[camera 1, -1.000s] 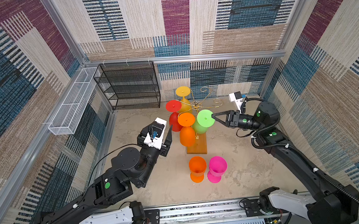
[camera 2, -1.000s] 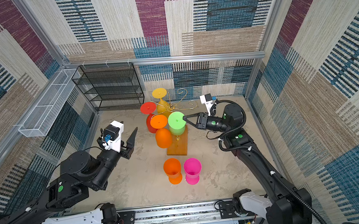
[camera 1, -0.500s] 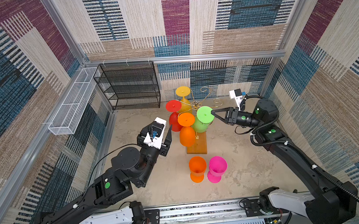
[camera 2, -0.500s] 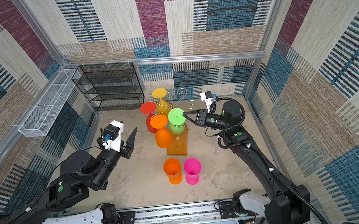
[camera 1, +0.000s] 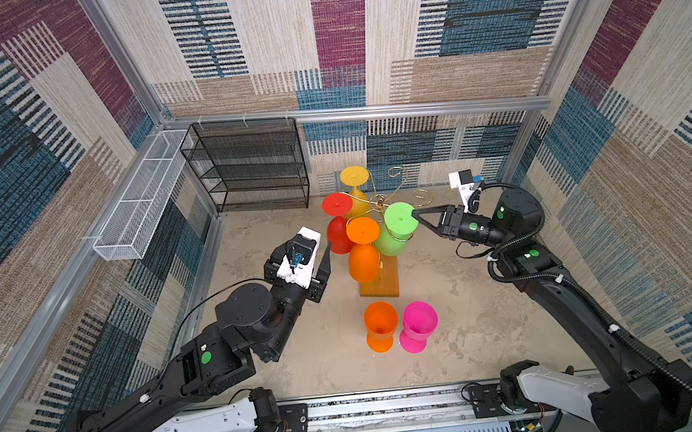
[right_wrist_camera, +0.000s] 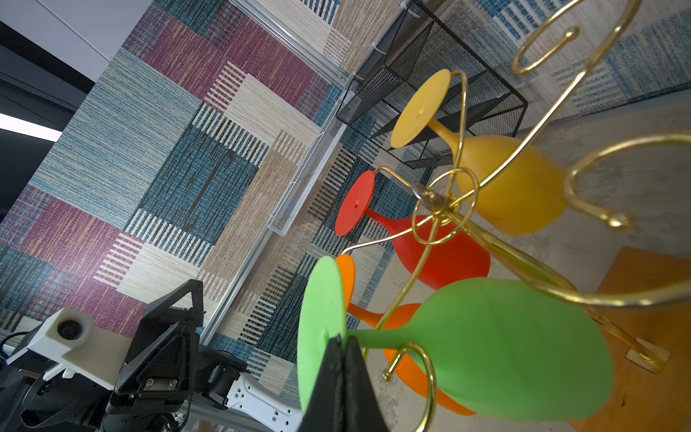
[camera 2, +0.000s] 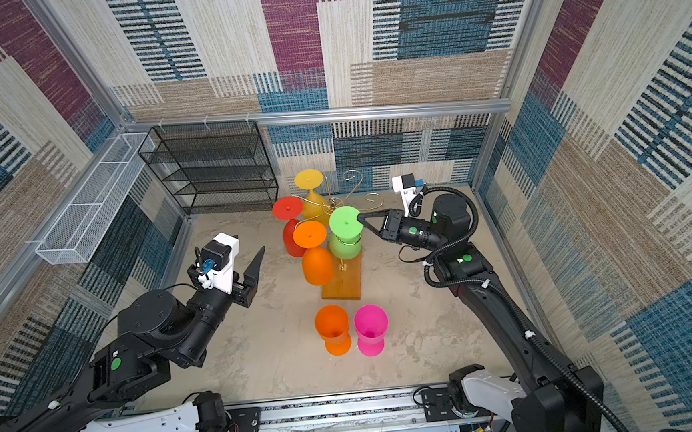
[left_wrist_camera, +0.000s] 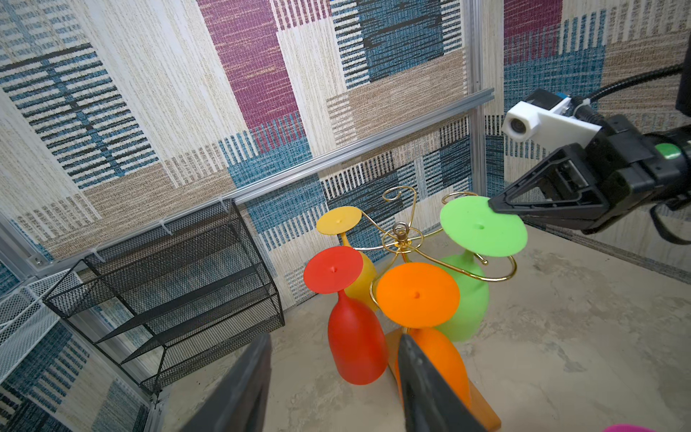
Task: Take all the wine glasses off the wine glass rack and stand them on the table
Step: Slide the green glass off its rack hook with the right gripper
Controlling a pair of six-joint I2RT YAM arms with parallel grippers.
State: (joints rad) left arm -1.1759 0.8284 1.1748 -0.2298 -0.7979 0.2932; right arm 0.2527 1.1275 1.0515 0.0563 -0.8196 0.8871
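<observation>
**1. Black mesh shelf** (camera 1: pixel 249 165): tiered, against the back wall. In both top views it stands at 10 o'clock from the rack.

**2. White mesh basket** (camera 1: pixel 139 206): long, mounted on the side rail at 10 o'clock.

**3. Wine glass rack** (camera 1: pixel 388 280): gold wire tree on a wooden base, standing mid-floor.

**4. Green wine glass** (camera 1: pixel 399 218): hangs bowl-down at 4 o'clock of the post. Its stem passes through the curled arm, so it is not yet off the rack.

**5. Other hung glasses:**
- hung orange glass (camera 1: pixel 362 229) at 7 o'clock
- red glass (camera 1: pixel 337 204) at 9 o'clock
- yellow glass (camera 1: pixel 353 175) at 11 o'clock

**6. Standing orange glass** (camera 1: pixel 381 321) and **pink glass** (camera 1: pixel 420 320): upright on the floor, just beside each other, at 6 o'clock from the base.

**7. Right gripper** (camera 1: pixel 416 215): reaches in from 3 o'clock with its jaws pressed together, pinching the outer edge of the green foot disc. The right wrist view shows the rim caught between the two fingers (right_wrist_camera: pixel 355 370).

**8. Left gripper** (left_wrist_camera: pixel 335 338): at 8 o'clock, jaws partly spread and holding nothing. It points toward the red glass and stays apart from it.
</observation>
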